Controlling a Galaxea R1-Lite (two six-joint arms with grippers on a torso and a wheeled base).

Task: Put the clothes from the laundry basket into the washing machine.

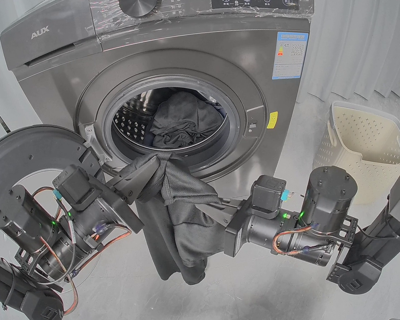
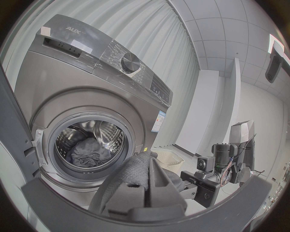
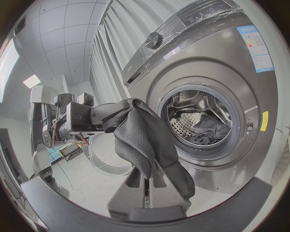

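Sagging between the left gripper (image 1: pixel 149 170) and right gripper (image 1: pixel 206 211), both clamped on its bunched folds, the dark garment (image 1: pixel 178 240) seems soft and light.

The pale grey floor (image 1: pixel 274 298) before me is smooth and bears two things. The grey washing machine (image 1: pixel 56 84) stands on it straight ahead, its round door (image 1: pixel 12 157) swung open to my left. The cream laundry basket (image 1: pixel 326 152), with perforated walls, stands on the floor just beside the machine on my right, near the curtain (image 1: pixel 366 27) that hangs down to the floor. Inside the machine's drum (image 1: pixel 130 123) lies a crumpled dark garment (image 1: pixel 183 119).
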